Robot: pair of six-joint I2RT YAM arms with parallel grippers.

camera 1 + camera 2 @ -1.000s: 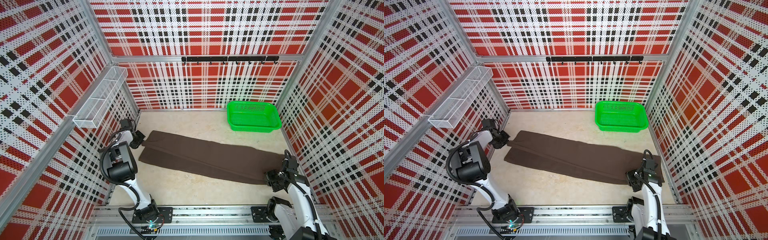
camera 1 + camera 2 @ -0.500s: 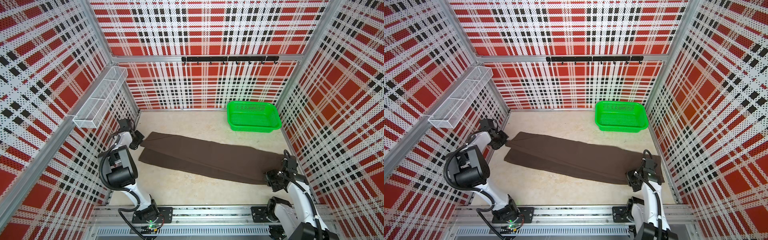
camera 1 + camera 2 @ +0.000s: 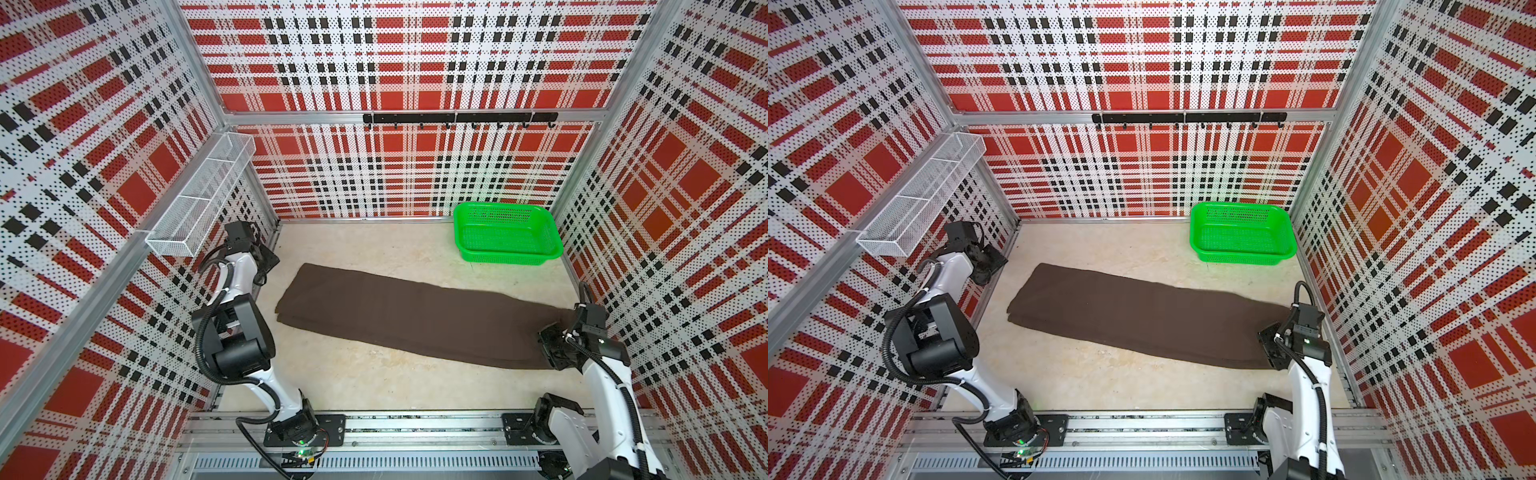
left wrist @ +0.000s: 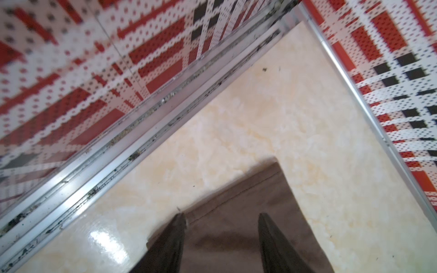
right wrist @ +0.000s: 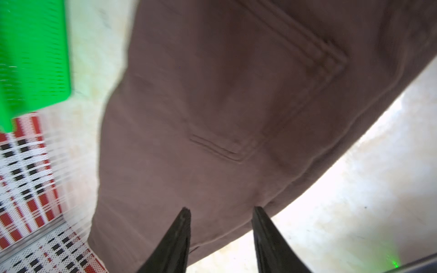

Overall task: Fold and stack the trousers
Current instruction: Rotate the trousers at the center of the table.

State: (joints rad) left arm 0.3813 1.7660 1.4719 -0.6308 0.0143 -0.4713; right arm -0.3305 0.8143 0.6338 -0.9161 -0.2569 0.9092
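Observation:
The dark brown trousers [image 3: 415, 320] [image 3: 1142, 320] lie flat as one long folded strip, running from the back left to the front right of the table. My left gripper [image 3: 266, 261] [image 3: 988, 261] hovers by the left wall just off their left end. In the left wrist view it [image 4: 221, 219] is open, with the hemmed cloth end [image 4: 236, 201] lying below the fingers. My right gripper [image 3: 550, 349] [image 3: 1268, 345] is over the right end. It [image 5: 221, 210] is open above the pocket part of the trousers [image 5: 224, 94], with nothing held.
A bright green mesh basket [image 3: 507, 257] [image 3: 1241, 258] [image 5: 33, 52] stands at the back right corner. A white wire shelf [image 3: 199, 195] juts from the left wall above my left arm. A black hook rail [image 3: 457, 118] runs along the back wall. Plaid walls close in three sides.
Both grippers have opened and let go of the trousers' ends. My left gripper has drawn back a little toward the left wall. The cloth lies still.

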